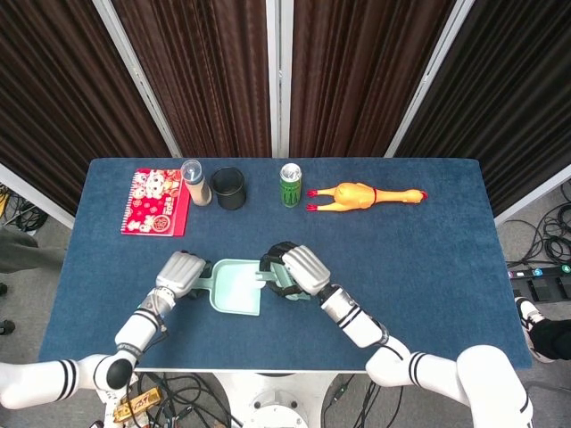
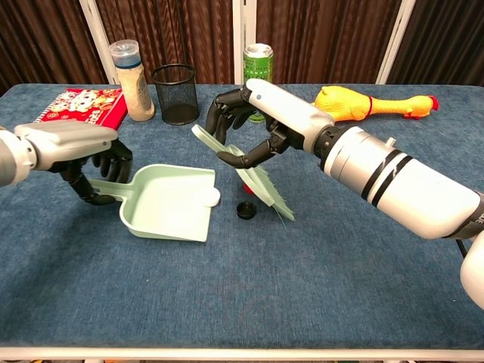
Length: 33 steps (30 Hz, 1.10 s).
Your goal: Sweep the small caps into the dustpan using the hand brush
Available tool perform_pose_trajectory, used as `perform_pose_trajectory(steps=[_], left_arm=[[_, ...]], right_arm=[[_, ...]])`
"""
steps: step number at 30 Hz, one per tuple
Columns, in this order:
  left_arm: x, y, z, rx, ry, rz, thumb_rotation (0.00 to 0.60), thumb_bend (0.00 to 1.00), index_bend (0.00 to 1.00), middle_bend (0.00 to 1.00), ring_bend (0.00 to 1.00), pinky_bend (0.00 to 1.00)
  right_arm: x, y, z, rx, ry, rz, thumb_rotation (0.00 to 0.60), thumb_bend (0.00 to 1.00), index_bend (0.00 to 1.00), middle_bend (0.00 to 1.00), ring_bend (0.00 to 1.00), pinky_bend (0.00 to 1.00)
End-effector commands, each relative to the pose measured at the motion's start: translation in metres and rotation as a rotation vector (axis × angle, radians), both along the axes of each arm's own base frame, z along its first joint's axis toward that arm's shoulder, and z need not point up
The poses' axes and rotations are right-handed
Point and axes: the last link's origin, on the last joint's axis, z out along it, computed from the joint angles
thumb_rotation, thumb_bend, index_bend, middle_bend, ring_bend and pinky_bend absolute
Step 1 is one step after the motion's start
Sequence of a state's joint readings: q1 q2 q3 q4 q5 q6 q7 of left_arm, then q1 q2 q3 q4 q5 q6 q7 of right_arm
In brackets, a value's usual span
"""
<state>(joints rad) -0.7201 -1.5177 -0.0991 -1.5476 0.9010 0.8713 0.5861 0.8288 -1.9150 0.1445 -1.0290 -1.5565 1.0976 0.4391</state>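
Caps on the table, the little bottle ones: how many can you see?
3. A white cap touches the dustpan's front lip, a black cap lies just right of it, and a red cap peeks from behind the brush. More could be hidden.

A: how's the left hand (image 2: 83, 162) sitting?
B: fingers curled round the dustpan handle (image 2: 113, 193).
A: and the right hand (image 2: 253, 125)?
B: palm down, fingers clamped on the hand brush (image 2: 246, 166).
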Motion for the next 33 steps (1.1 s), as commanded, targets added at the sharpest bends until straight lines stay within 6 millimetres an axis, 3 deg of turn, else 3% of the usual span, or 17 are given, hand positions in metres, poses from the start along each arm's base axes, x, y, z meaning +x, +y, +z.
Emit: perform_pose_trajectory(steps=[1,33], left_arm=[[0.011,0.002,-0.006,-0.006,0.007,-0.018,0.6,0.38,0.57,0.54,0.42,0.34],[0.065,0.017,-0.037,-0.02,0.033,-0.026,0.6,0.38,0.57,0.54,0.43,0.35]], right_arm=[[-0.001,0.0,0.0,-0.001,-0.004,-0.005,0.6,0.54,0.76,0.65,0.31,0.29],[0.027,0.011,-0.026,0.0,-0.127,-0.026,0.6,0.66,0.8,0.67,0.34,0.29]])
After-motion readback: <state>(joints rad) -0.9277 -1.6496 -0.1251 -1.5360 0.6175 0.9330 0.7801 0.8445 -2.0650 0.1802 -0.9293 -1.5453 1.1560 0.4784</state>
